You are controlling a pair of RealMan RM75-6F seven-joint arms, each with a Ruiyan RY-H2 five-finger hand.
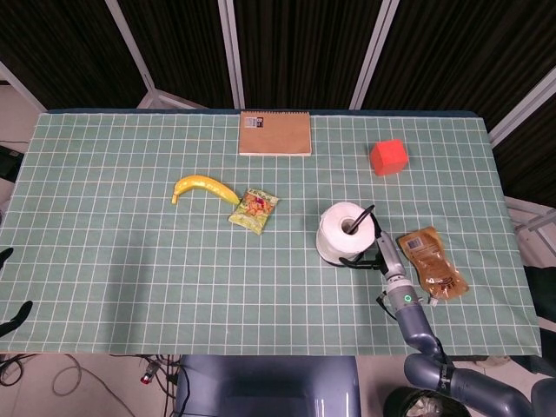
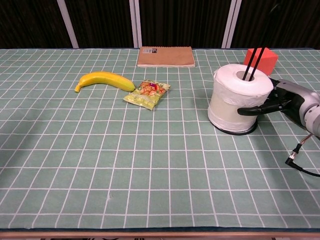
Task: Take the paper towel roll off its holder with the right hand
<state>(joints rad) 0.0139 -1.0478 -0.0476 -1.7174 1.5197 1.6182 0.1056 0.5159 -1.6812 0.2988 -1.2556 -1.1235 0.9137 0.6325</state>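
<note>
Right hand up against the roll's right side, thumb laid across its front, other fingers out of sight behind it; whether it truly grips, impossible to tell. Roll upright on its holder, right of the counter's middle; black rod poking from the core, its top cut off in the chest view, base mostly hidden under the paper. Left hand barely seen at the head view's left edge, only dark fingertips, state unclear. Notebook with a small label, unreadable. Snack bag print too small to read. Brown pouch with a barcode patch, missing from the chest view.
</note>
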